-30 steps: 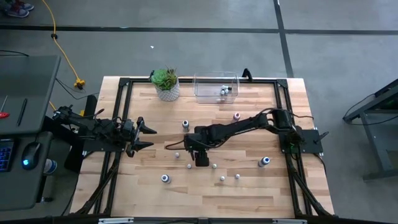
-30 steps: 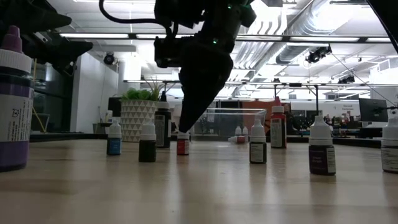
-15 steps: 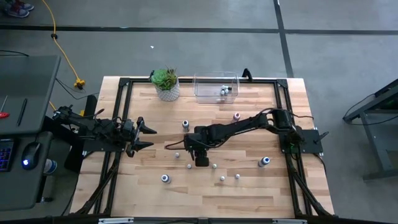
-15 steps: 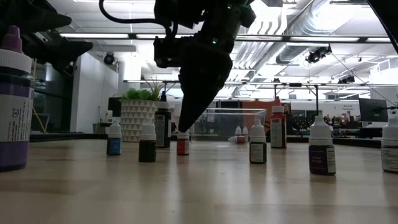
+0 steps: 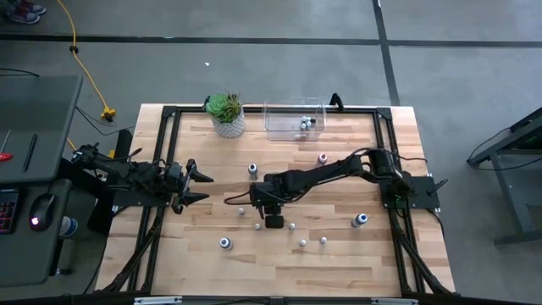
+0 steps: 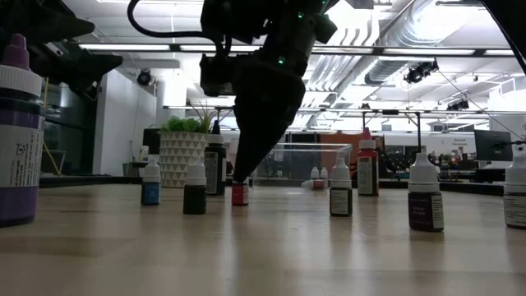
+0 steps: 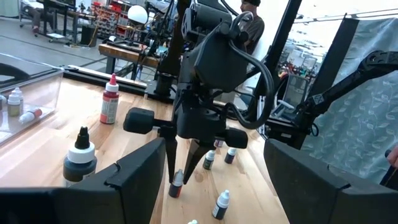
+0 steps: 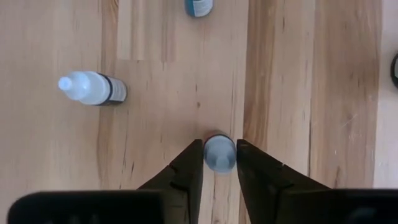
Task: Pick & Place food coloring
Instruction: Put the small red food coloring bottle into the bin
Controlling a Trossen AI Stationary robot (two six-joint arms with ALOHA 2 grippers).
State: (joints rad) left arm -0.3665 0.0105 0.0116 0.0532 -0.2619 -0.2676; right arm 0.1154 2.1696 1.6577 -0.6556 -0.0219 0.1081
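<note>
Small food coloring bottles stand scattered upright on the wooden table [image 5: 339, 263]. My right gripper [image 8: 219, 163] points steeply down at mid-table over one small red bottle [image 6: 239, 194] with a white cap, and is shut on it. That bottle also shows in the left wrist view as the small dark-looking bottle [image 7: 177, 186] between my right gripper's fingertips. Far to the left, my left gripper [image 5: 201, 186] waits open and level above the table's left edge. My right gripper pinches the red bottle's white cap [image 8: 219, 152] between its two fingertips [image 8: 194, 163], one on each side. The fingers come slanting down from above. The bottle stands upright with its base on the table [image 6: 239, 203].
A clear bin [image 5: 294, 117] holding a few bottles and a potted plant [image 5: 226, 113] stand at the far edge. Loose bottles lie close by, such as a pale one [image 5: 240, 211], another [image 5: 257, 226] and a blue-topped one [image 5: 360, 220]. Black frame rails border the table.
My right gripper has stayed over the red bottle. Its tip has settled slightly lower, around the bottle's cap. The bottle remains standing on the table.
</note>
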